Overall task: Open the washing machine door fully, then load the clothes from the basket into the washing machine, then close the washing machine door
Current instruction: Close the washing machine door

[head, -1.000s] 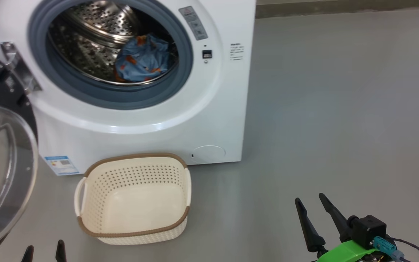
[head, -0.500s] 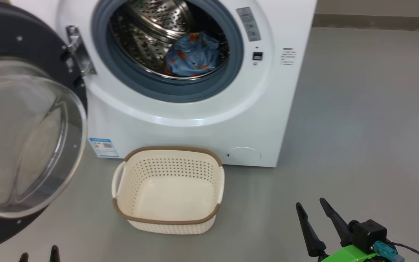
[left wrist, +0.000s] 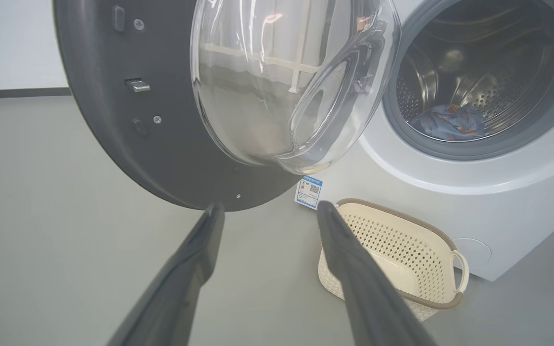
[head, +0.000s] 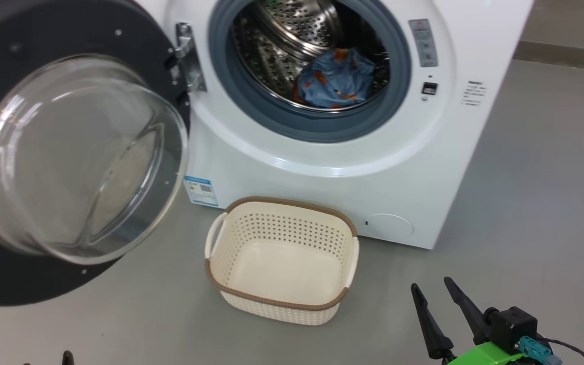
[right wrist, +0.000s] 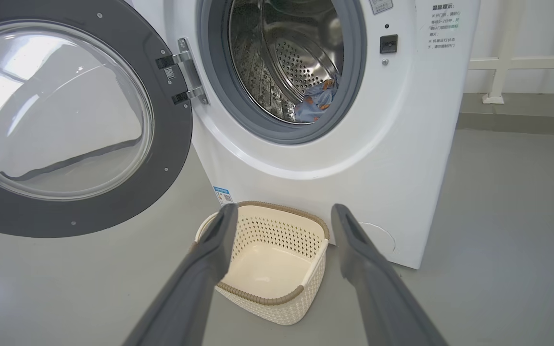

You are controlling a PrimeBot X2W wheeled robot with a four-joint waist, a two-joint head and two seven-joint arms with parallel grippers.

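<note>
The washing machine [head: 322,167] stands with its door [head: 43,30] swung wide open to the left, the glass bowl [head: 79,157] facing me. The blue and orange clothes [head: 337,78] lie bundled inside the steel drum, as the left wrist view [left wrist: 445,122] and the right wrist view [right wrist: 315,101] also show. The cream basket [head: 277,304] sits on the floor before the machine with nothing in it. My right gripper [head: 430,284] is open, low at the right, well short of the basket. My left gripper [left wrist: 270,205] is open, just below the door's black rim [left wrist: 113,144], touching nothing.
Grey floor [head: 525,203] spreads to the right of the machine and around the basket. The open door overhangs the floor on the left. A blue label [head: 201,190] is stuck low on the machine's front, and a white rail [right wrist: 498,62] runs along the wall behind.
The head camera has turned, so the whole picture has shifted right and more of the door shows. Clothes and basket keep their places; the left fingertips sank toward the bottom edge.
</note>
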